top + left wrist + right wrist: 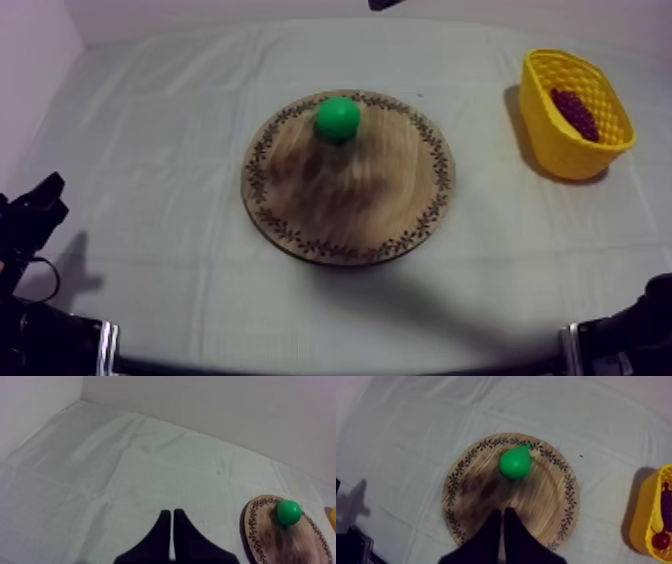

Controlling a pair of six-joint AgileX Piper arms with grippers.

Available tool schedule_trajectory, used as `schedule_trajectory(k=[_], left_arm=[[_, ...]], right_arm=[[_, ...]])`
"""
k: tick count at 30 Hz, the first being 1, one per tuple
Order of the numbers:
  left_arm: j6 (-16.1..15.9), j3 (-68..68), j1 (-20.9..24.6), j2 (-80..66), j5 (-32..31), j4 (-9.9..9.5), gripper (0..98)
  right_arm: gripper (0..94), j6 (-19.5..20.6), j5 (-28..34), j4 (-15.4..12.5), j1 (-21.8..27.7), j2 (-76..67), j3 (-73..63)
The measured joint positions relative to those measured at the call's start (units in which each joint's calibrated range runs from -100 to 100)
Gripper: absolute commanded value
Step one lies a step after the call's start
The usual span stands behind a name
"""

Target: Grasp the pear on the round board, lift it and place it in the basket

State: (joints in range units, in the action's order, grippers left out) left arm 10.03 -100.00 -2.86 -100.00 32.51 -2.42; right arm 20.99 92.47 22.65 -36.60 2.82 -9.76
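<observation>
The pear (515,463) sits on the wooden board (556,506), straight ahead of the right gripper (502,512), whose fingers are pressed together and empty. The left gripper (171,513), also closed on nothing, hangs over bare desk (100,476), farther off. The yellow basket (641,511) stands on the right arm's side.

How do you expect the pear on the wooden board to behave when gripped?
The pear looks smooth and rounded, so it may slip from a pinch. Resting on the flat wooden board, it could roll if nudged. Probably light, being a toy.
</observation>
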Motion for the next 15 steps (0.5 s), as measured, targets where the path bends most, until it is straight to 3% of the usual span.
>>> schedule_trajectory(k=[8, 15], left_arm=[[0.0, 0.0, 0.0, 0.0, 0.0, 0.0, 0.1], [0.0, 0.0, 0.0, 0.0, 0.0, 0.0, 0.1]], right_arm=[[0.2, 3.1, 4.2, 1.3, 0.7, 8.4, -6.9], [0.3, 3.3, 4.9, 1.8, 1.1, 13.1, -9.5]])
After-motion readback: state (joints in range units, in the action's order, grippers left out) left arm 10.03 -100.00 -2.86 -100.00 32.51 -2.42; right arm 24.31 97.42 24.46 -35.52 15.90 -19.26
